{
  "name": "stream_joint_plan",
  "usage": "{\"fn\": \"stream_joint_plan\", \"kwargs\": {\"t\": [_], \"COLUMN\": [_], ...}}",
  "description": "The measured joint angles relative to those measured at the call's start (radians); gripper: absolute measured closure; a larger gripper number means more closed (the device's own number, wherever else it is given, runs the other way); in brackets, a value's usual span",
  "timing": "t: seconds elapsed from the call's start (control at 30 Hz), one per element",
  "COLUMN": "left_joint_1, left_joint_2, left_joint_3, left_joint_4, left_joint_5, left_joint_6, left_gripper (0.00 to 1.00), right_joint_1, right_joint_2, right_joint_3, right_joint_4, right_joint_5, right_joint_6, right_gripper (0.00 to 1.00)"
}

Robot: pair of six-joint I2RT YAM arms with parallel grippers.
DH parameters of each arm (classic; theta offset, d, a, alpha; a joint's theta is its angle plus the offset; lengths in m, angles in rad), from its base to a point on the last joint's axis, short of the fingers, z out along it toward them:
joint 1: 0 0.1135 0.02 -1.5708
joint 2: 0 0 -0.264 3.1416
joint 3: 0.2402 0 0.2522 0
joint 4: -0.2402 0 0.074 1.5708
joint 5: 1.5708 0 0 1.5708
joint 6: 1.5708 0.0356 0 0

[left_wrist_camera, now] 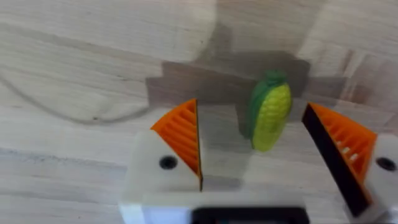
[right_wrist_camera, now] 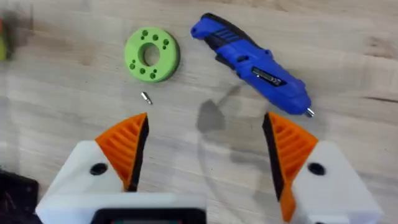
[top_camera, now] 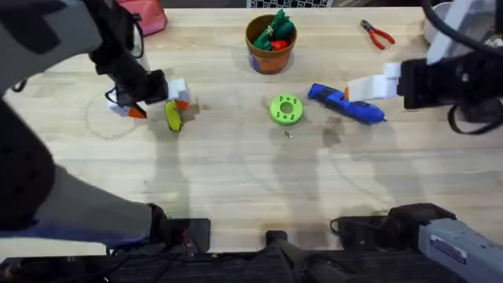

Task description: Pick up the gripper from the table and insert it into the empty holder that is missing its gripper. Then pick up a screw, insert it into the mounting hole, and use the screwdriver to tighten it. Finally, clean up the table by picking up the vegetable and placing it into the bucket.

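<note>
The vegetable, a small yellow corn with a green end, lies on the table at the left. My left gripper hovers over it, open. In the left wrist view the vegetable lies between the spread orange fingers of the left gripper, untouched. The blue screwdriver lies right of centre, with my open right gripper just beyond it. The right wrist view shows the screwdriver, the screw and my right gripper, which holds nothing. The screw lies near the green disc. The bucket stands at the back. The loose gripper and the empty holder are out of view.
A lime-green disc with holes lies mid-table, also seen as the disc in the right wrist view. Red-handled pliers lie at the back right. Red and green toy vegetables sit inside the bucket. A pink object is at the back left.
</note>
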Motion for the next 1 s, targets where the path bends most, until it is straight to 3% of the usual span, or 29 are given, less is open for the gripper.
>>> {"fn": "stream_joint_plan", "kwargs": {"t": [0.2, 0.23, 0.27, 0.3, 0.33, 0.37, 0.77, 0.9, 1.0], "left_joint_1": [-0.046, -0.051, -0.053, -0.049, -0.047, -0.045, -0.045, -0.057, -0.093], "left_joint_2": [0.044, 0.044, 0.046, 0.057, 0.059, 0.059, 0.089, 0.091, 0.091], "left_joint_3": [0.0, 0.0, 0.0, 0.001, 0.006, 0.012, 0.06, 0.162, 0.285], "left_joint_4": [0.009, 0.009, 0.011, 0.02, 0.02, 0.021, -0.032, -0.068, -0.059], "left_joint_5": [0.003, 0.007, 0.01, 0.015, 0.017, 0.017, 0.024, 0.047, 0.069], "left_joint_6": [-0.013, -0.027, -0.035, -0.05, -0.055, -0.055, -0.063, -0.057, -0.036], "left_gripper": [0.069, 0.152, 0.281, 0.744, 0.881, 0.957, 0.965, 0.965, 0.965], "right_joint_1": [-0.05, -0.057, -0.064, -0.074, -0.075, -0.075, -0.076, -0.076, -0.076], "right_joint_2": [-0.05, -0.05, -0.05, -0.05, -0.05, -0.05, -0.05, -0.05, -0.05], "right_joint_3": [-0.051, -0.052, -0.053, -0.053, -0.053, -0.053, -0.053, -0.054, -0.054], "right_joint_4": [-0.002, -0.001, 0.001, 0.008, 0.01, 0.011, 0.021, 0.028, 0.029], "right_joint_5": [0.0, 0.0, 0.0, 0.0, 0.0, 0.0, 0.0, 0.0, 0.0], "right_joint_6": [0.0, 0.0, 0.0, 0.001, 0.001, 0.001, 0.003, 0.003, 0.003], "right_gripper": [0.009, 0.009, 0.009, 0.008, 0.008, 0.008, 0.008, 0.008, 0.008]}}
